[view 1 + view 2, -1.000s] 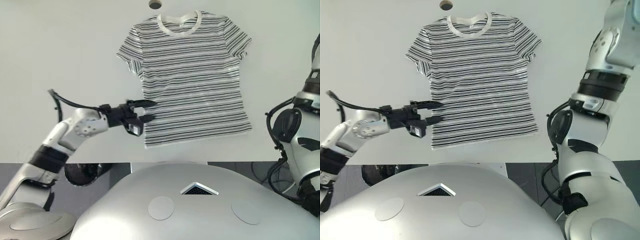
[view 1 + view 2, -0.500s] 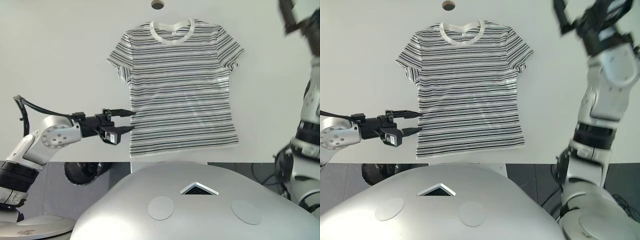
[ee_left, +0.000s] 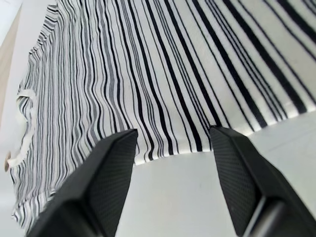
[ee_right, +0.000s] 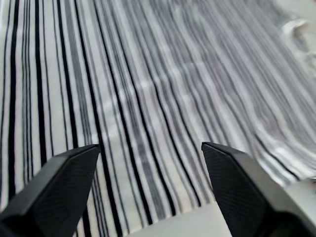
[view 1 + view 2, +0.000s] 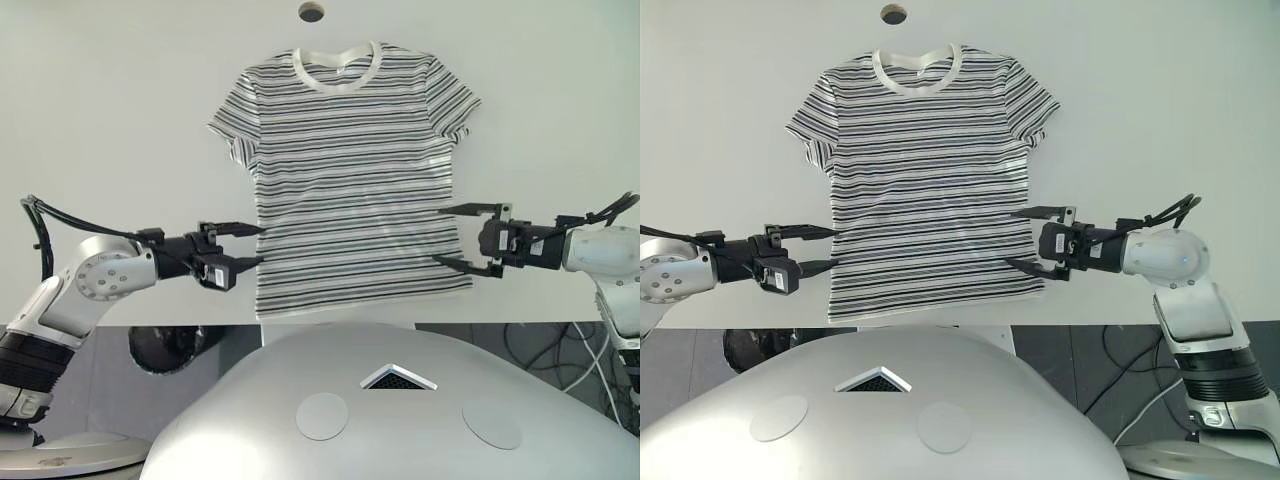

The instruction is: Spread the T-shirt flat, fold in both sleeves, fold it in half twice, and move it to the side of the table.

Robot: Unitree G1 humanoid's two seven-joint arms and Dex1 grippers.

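Note:
A black-and-white striped T-shirt point(image 5: 350, 170) lies spread flat on the white table point(image 5: 110, 130), collar at the far side, both sleeves out. My left gripper point(image 5: 247, 245) hovers open at the shirt's lower left side edge; the left wrist view looks over that edge point(image 3: 163, 153) between the black fingers point(image 3: 111, 182). My right gripper point(image 5: 448, 238) is open at the lower right side edge, its tips over the striped cloth point(image 4: 148, 113). Neither holds anything.
A small dark round hole point(image 5: 311, 12) sits in the table just beyond the collar. Bare white table lies to the left and right of the shirt. The table's near edge runs just below the hem point(image 5: 360, 298).
The shirt shifted. The right arm swung down from high at the right to the shirt's lower right edge. The left gripper drew back slightly to the shirt's left edge.

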